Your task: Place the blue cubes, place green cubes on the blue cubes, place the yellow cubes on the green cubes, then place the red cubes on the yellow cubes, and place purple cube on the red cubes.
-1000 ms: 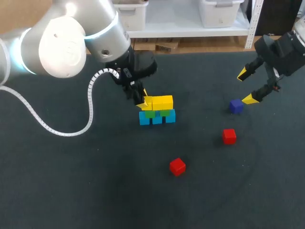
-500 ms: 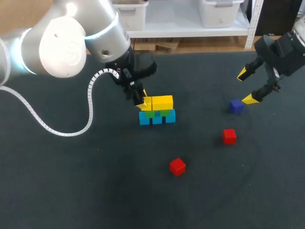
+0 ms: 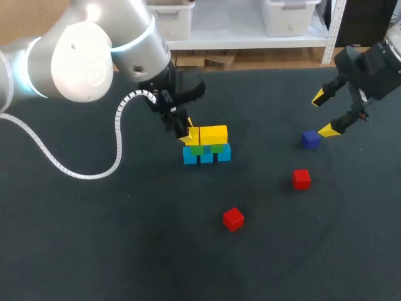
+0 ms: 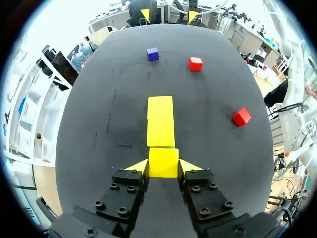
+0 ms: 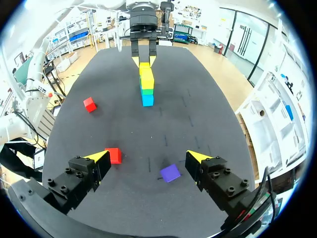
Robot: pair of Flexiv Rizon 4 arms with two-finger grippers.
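Three yellow cubes [image 4: 160, 121] show in my left wrist view, my left hand [image 4: 163, 166] clamping the nearest. The head view shows the green cubes [image 3: 197, 150] and blue cubes [image 3: 207, 156] beneath, mid-frame. My right hand [image 3: 327, 114] spreads wide near the purple cube [image 3: 309, 139].

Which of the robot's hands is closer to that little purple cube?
Right. The right hand hovers open near the purple cube; the left hand grips a yellow cube far away.

Stack: blue cubes [image 3: 207, 155] in a row at base, green cubes [image 3: 197, 150] upon them, yellow cubes [image 3: 213, 134] on top; two red cubes [image 3: 301, 179] [image 3: 234, 219] and one purple cube [image 3: 310, 139] loose, apart from the stack.
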